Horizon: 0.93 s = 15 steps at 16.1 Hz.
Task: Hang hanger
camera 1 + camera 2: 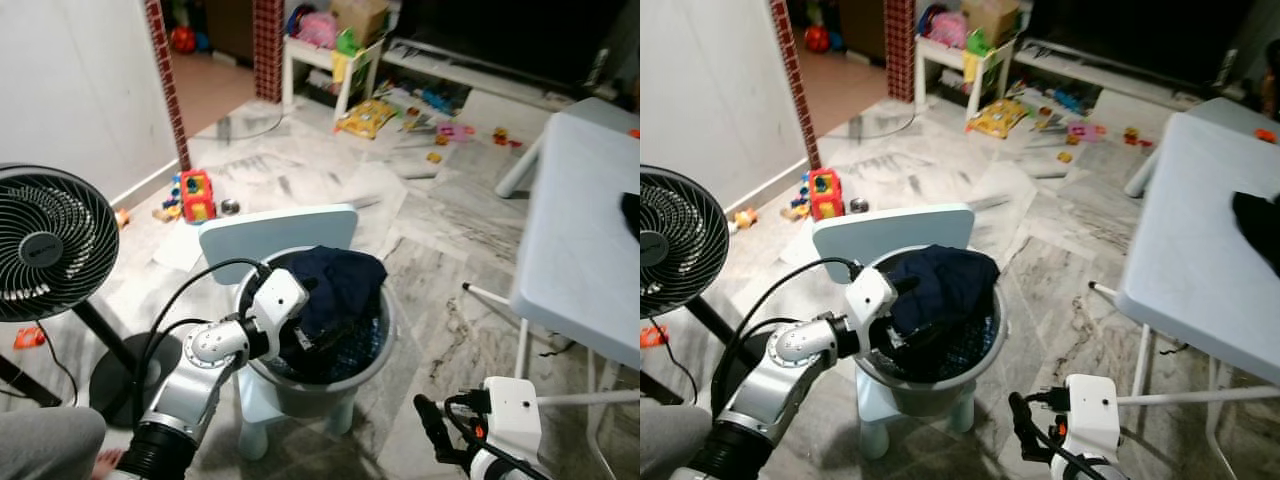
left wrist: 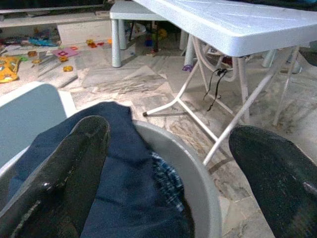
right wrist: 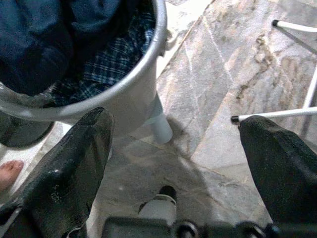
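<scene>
The left gripper (image 2: 168, 168) has its two black fingers (image 2: 64, 173) spread wide and grasping nothing; it reaches into the grey bucket (image 1: 385, 350) and sits against the dark blue garment (image 1: 340, 280) heaped there, one finger lying on the cloth. Checked fabric (image 3: 106, 64) lies under the blue cloth. The bucket stands on a small pale blue chair (image 1: 275, 235), whose backrest rises at 12 o'clock of the bucket. The right gripper (image 3: 173, 163) hangs low at 5 o'clock of the bucket, fingers released and wide apart over the marble floor (image 1: 440, 330). I cannot tell where the hanger is. A black fan (image 1: 45, 245) stands at 9 o'clock, a white folding table (image 1: 580, 230) at 3 o'clock, scattered toys (image 1: 370, 115) at 12 o'clock. A bare foot (image 3: 10, 173) rests near the bucket's base
</scene>
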{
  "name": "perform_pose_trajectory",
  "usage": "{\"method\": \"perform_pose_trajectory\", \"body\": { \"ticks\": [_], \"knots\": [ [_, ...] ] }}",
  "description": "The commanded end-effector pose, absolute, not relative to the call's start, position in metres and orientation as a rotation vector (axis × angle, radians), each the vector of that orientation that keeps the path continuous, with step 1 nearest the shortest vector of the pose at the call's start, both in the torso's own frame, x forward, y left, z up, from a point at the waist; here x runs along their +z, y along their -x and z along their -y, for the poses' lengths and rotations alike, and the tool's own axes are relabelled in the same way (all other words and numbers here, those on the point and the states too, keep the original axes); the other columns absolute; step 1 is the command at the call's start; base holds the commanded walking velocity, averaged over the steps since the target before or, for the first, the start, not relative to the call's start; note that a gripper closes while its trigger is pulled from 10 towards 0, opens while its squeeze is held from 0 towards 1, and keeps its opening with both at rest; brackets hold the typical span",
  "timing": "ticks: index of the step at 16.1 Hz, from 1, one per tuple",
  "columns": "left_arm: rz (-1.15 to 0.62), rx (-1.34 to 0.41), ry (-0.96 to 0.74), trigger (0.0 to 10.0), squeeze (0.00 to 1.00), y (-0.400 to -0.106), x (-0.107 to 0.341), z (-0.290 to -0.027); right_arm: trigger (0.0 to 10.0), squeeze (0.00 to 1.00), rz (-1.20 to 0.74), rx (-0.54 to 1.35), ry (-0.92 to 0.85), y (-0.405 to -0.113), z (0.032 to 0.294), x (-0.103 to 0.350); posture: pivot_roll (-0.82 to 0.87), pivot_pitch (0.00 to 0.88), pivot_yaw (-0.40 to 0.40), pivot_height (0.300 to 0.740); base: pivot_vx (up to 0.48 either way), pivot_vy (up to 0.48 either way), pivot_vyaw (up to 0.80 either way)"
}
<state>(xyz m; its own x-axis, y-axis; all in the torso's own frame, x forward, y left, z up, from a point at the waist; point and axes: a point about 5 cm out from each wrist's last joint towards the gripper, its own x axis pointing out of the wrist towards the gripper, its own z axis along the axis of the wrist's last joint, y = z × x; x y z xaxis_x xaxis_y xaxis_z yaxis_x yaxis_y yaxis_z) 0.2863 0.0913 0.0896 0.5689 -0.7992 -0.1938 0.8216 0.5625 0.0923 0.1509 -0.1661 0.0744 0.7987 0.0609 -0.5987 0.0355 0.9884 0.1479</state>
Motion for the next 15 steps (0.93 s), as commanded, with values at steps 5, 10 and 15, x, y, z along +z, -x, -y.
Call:
{"method": "perform_pose_trajectory", "body": {
  "ticks": [5,10,15],
  "knots": [
    [-0.173,-0.925,-0.220,10.0,0.00,-0.295,0.084,-0.092,10.0,0.00,-0.646,0.008,-0.144,-0.151,0.169,0.074,0.00,0.036,-0.102,0.740,0.000,0.000,0.00],
    [-0.393,-0.919,-0.310,10.0,0.00,-0.302,0.052,-0.093,10.0,0.00,-0.654,0.019,-0.142,-0.144,0.169,0.079,-0.05,0.061,-0.113,0.740,0.000,0.000,0.00],
    [-0.480,-0.803,-0.365,10.0,0.00,-0.319,0.043,-0.100,10.0,0.00,-0.692,-0.009,-0.139,-0.123,0.172,0.083,-0.11,0.118,-0.107,0.740,0.000,0.000,0.00]
  ]
}}
